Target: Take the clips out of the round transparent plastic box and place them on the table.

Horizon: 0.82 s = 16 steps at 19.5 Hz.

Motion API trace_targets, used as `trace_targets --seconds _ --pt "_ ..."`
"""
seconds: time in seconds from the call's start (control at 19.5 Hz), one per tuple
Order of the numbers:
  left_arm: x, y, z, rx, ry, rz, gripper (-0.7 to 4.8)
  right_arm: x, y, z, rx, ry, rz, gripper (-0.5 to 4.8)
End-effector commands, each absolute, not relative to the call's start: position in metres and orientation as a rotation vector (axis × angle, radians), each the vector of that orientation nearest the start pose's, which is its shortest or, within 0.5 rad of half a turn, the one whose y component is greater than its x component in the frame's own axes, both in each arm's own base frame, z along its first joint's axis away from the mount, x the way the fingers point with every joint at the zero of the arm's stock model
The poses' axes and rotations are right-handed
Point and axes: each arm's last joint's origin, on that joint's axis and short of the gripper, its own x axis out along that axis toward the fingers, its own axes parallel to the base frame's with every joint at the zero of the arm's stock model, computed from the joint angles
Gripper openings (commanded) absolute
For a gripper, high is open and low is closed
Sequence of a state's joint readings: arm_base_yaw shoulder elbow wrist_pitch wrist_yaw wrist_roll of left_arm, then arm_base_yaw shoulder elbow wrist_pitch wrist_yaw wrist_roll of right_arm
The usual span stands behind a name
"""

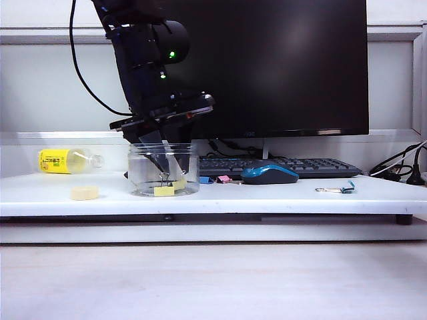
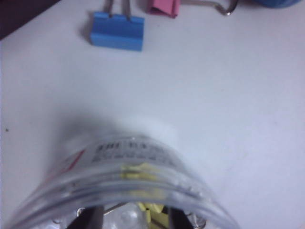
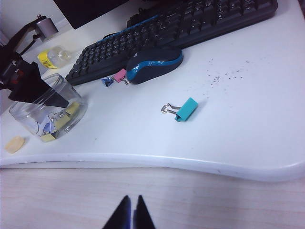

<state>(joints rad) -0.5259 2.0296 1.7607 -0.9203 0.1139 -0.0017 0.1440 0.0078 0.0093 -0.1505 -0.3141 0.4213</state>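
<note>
**Q:** Down inside the round transparent plastic box, is anything out yet?

**A:** Yep, but all the yellow clips look to be in it; none lie on the tabletop. Left hand is reaching in, partly open, grip unclear. Right hand hangs off the front edge, pinched together, empty.

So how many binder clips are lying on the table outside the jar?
3: a blue clip and a pink clip beside the mouse, and a teal clip alone further along the table. Others could be hidden behind the jar.
</note>
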Motion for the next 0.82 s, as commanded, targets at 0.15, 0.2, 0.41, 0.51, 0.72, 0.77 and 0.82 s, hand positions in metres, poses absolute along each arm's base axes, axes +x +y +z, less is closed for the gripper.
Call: trace_targets --seconds 0.15,0.2,0.41,0.51,0.72,0.77,0.82 --pt "0.367 -0.218 0.247 0.233 1.156 -0.564 1.84 0.093 0.022 0.151 0.422 0.247 0.416 0.22" --pt "0.368 -0.219 0.245 0.233 1.154 -0.566 1.84 0.093 0.022 0.151 0.422 0.247 0.416 0.22" --pt "0.37 -0.223 0.231 0.24 1.193 -0.561 1.84 0.093 0.022 0.151 0.422 0.247 0.416 0.22" --pt "0.372 -0.224 0.226 0.238 1.204 -0.556 1.84 0.093 0.022 0.151 0.422 0.247 0.414 0.22" --pt "0.373 -0.224 0.222 0.255 1.213 -0.536 1.83 0.093 0.022 0.151 0.422 0.247 0.414 0.22" --pt "0.373 -0.224 0.221 0.26 1.216 -0.53 1.82 0.093 0.022 0.151 0.422 0.247 0.414 0.22" --pt "0.373 -0.223 0.219 0.27 1.222 -0.522 1.75 0.093 0.022 0.151 0.422 0.247 0.414 0.22"
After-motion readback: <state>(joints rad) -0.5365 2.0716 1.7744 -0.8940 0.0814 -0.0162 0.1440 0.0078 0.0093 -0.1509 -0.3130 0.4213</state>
